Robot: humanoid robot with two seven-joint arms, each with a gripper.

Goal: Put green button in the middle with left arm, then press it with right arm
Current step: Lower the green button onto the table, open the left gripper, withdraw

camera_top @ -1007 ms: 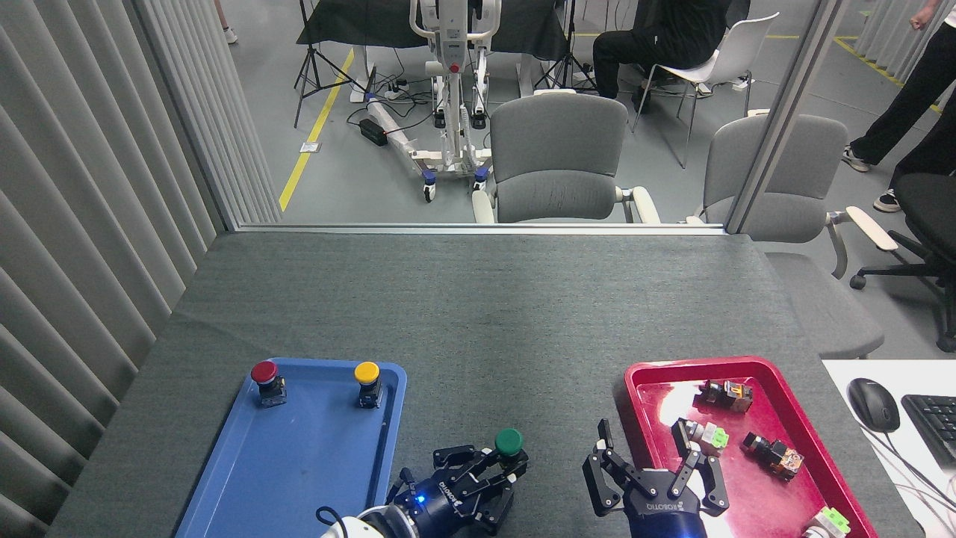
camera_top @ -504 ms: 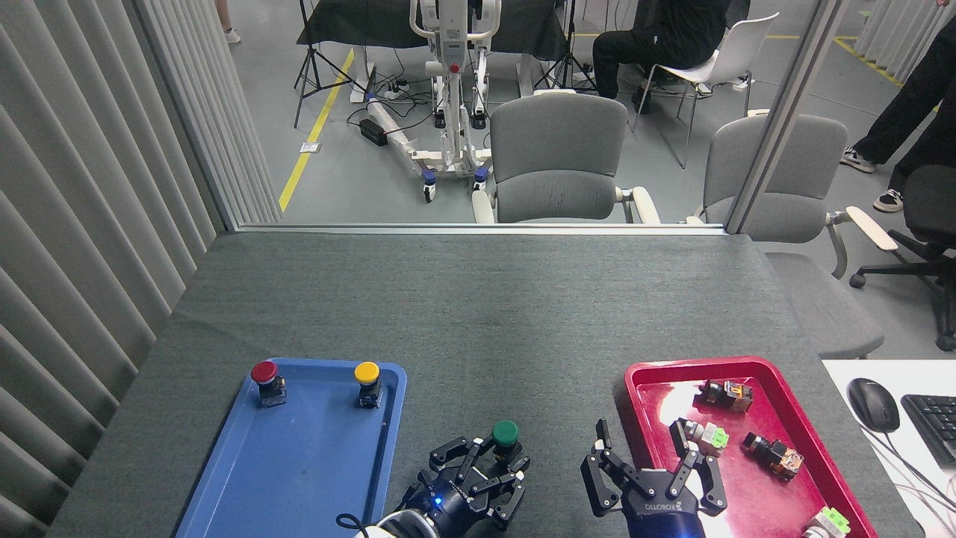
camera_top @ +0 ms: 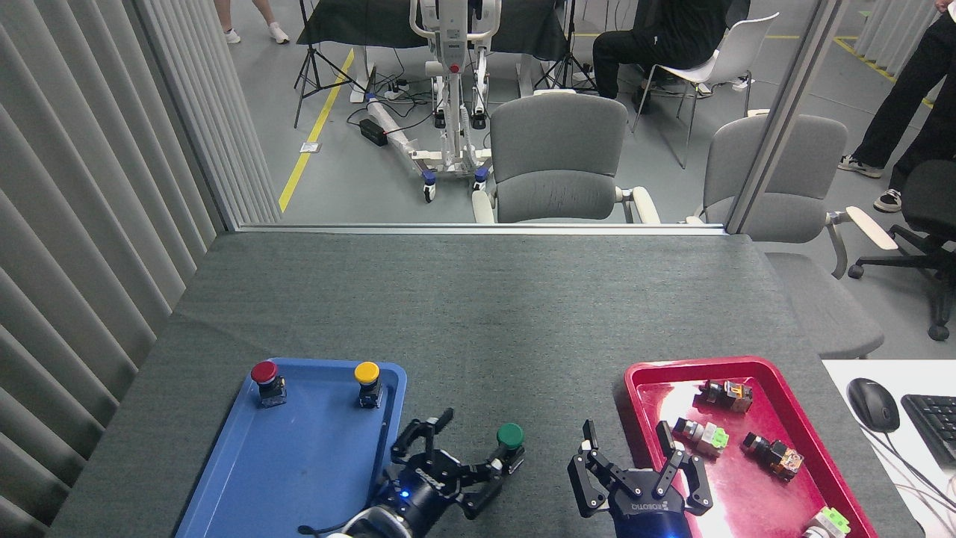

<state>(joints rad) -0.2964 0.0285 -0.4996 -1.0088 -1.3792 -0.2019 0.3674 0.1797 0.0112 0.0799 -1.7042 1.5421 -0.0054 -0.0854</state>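
Table: dark grey fabric top, wide and bare across its far half; a pale strip edges its back, a glass partition just behind it
Middle: the bare cloth between the two trays; the green button stands upright on it near the front edge, nearer the blue tray than the red one
Left arm: gripper low at the front, angled toward the right; jaws spread apart, gripping nothing; one fingertip sits just beside the button's body, and I cannot tell whether it touches
Right arm: gripper by the red tray's left rim, fingers pointing away from me; jaws released wide, empty, well clear of the button
Blue tray: on the left; red-capped switch and yellow-capped switch upright along its far end, apart from each other
Red tray: on the right, glossy; several small switches lie scattered in it, two with pale green ends
Room: ribbed grey panels on the left; two grey armchairs beyond the glass; a white wheeled stand, cables and a yellow floor line behind; a seated person in black; a mouse and keyboard on a white desk at right
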